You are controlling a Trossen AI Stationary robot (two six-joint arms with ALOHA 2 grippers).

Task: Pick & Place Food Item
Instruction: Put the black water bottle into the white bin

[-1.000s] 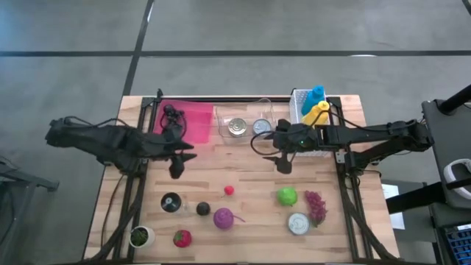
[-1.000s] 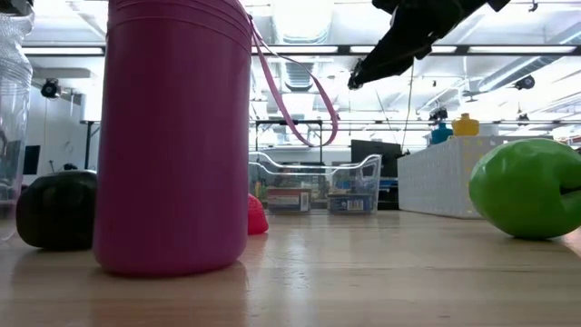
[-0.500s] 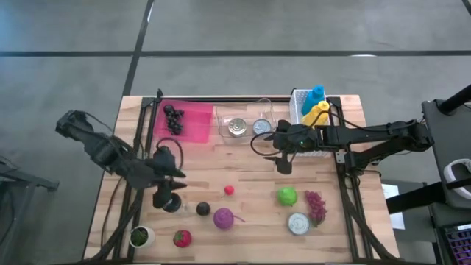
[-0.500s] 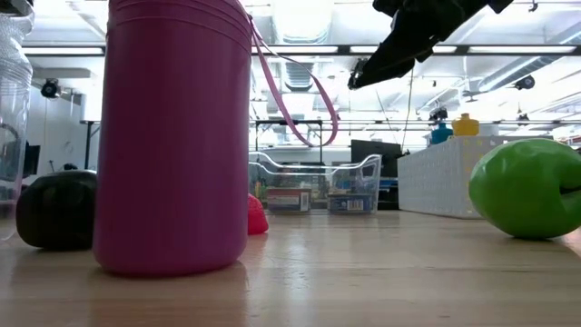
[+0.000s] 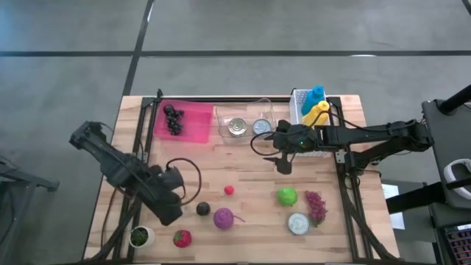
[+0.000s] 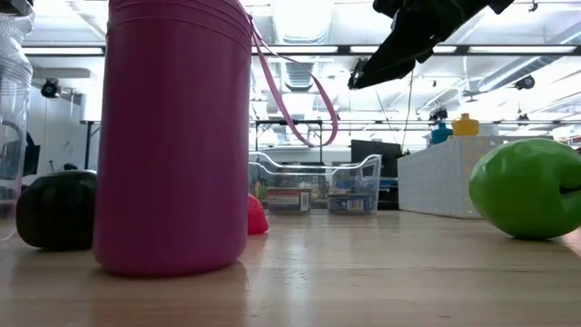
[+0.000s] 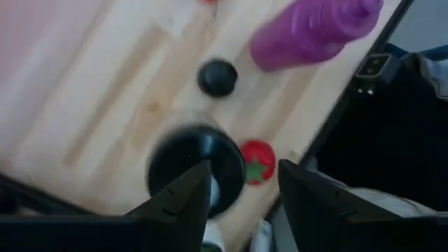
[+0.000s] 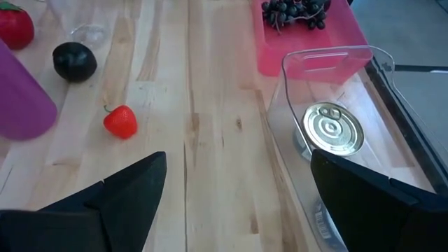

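Black grapes [image 5: 173, 119] lie in the pink tray [image 5: 195, 125] at the far left. A small strawberry [image 5: 229, 189], a black ball [image 5: 202, 208], a purple bottle [image 5: 223, 217], a larger strawberry [image 5: 182, 238], a green apple [image 5: 287, 196] and purple grapes [image 5: 316, 207] rest on the table. My left gripper [image 7: 243, 171] is open and empty, pointing down over a clear cup with a dark inside [image 7: 192, 164] near the front left; in the high view the arm [image 5: 166, 206] covers that cup. My right gripper [image 5: 283, 165] hangs open above the table's middle, in front of the clear bin [image 5: 246, 110].
Two cans [image 8: 332, 129] stand in the clear bin. A white basket [image 5: 300, 110] with a blue and a yellow bottle is at the far right. A tin [image 5: 298, 223] and a white cup [image 5: 140, 236] sit near the front edge. Bare wood lies between the arms.
My left gripper has swung from the pink tray's near side toward the table's near edge and tipped over until it points down above the clear cup. The black grapes stay in the tray.
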